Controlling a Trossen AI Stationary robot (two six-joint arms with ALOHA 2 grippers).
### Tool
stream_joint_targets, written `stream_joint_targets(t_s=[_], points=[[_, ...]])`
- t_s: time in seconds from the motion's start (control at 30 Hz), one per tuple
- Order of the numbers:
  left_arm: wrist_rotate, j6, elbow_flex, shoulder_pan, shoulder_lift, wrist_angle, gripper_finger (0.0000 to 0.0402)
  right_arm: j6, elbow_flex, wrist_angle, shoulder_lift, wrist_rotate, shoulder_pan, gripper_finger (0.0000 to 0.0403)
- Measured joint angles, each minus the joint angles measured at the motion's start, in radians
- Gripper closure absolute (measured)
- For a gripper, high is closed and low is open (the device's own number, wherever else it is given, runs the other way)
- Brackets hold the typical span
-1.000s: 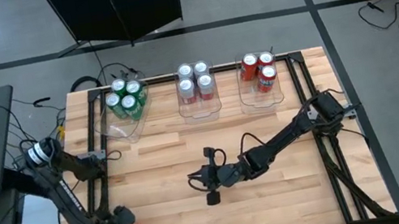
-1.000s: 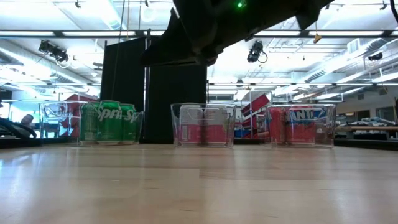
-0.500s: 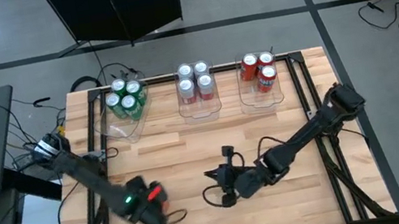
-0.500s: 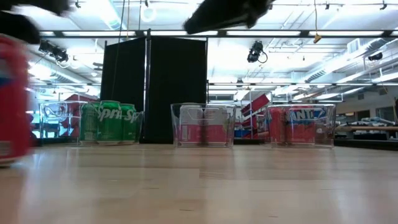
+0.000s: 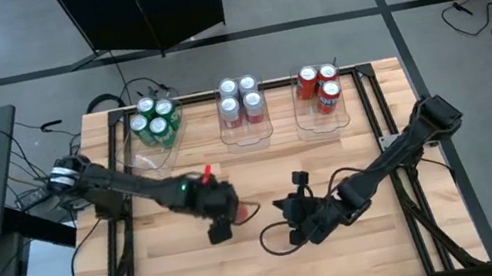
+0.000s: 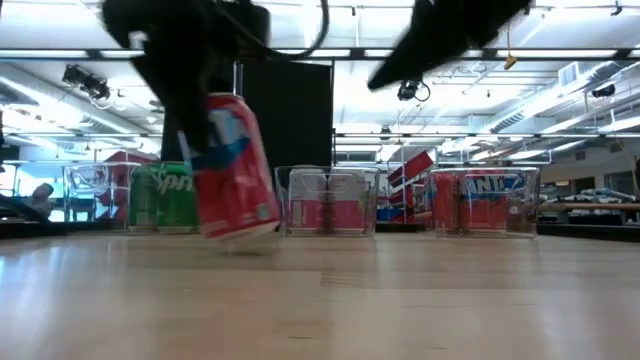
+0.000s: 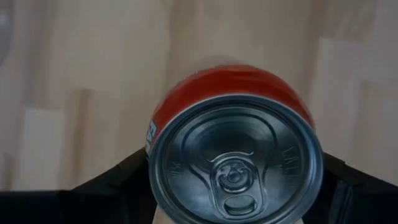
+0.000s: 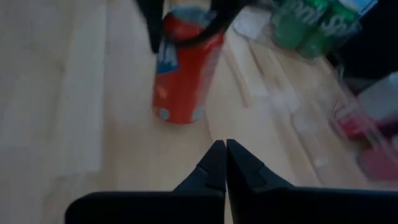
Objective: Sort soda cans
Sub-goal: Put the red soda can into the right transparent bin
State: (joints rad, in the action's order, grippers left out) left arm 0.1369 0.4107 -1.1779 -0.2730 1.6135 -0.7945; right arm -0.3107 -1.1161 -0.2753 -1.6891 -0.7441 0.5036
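A red soda can (image 6: 233, 167) hangs tilted just above the wooden table (image 5: 278, 259), over its middle stretch toward the near side, clamped from above by the left gripper (image 5: 219, 211), whose fingers (image 7: 118, 180) straddle the can's sides just below its silver top. In the left wrist view that top faces the camera with the pull tab plain to see. Just to its right, low over the table, the right gripper (image 8: 221, 163) points at the held can with its two fingers pressed together and nothing between them; it stands near the can without touching it. Farther back, along the far edge of the table, three clear plastic bins sit in a row. The left bin (image 5: 155, 154) holds four green soda cans (image 5: 154, 121), the middle bin (image 5: 248, 137) four silver-white soda cans (image 5: 240, 99) with red on their sides, and the right bin (image 5: 322, 127) three red soda cans (image 5: 320, 85). Beyond the table stands a black panel (image 6: 255, 140), with the bright room behind it.
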Motion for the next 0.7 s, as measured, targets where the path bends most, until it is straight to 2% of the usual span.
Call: stream_joint_targets(t_s=[0.1, 0.23, 0.43, 0.7], points=[[-0.005, -0.092, 0.000, 0.060, 0.000, 0.028, 0.0115, -0.005, 0.102, 0.120, 0.000, 0.000, -0.010, 0.0402], [-0.036, -0.201, 0.000, 0.136, 0.005, 0.093, 0.0115, -0.005, 0.255, 0.365, -0.001, 0.005, -0.026, 0.0403], [-0.193, -0.286, -0.003, 0.247, 0.068, 0.189, 0.0115, -0.016, 0.421, 0.666, -0.001, 0.012, -0.047, 0.0403], [-0.316, -0.334, -0.009, 0.321, 0.123, 0.263, 0.0115, -0.032, 0.460, 0.749, -0.001, 0.029, -0.083, 0.0403]])
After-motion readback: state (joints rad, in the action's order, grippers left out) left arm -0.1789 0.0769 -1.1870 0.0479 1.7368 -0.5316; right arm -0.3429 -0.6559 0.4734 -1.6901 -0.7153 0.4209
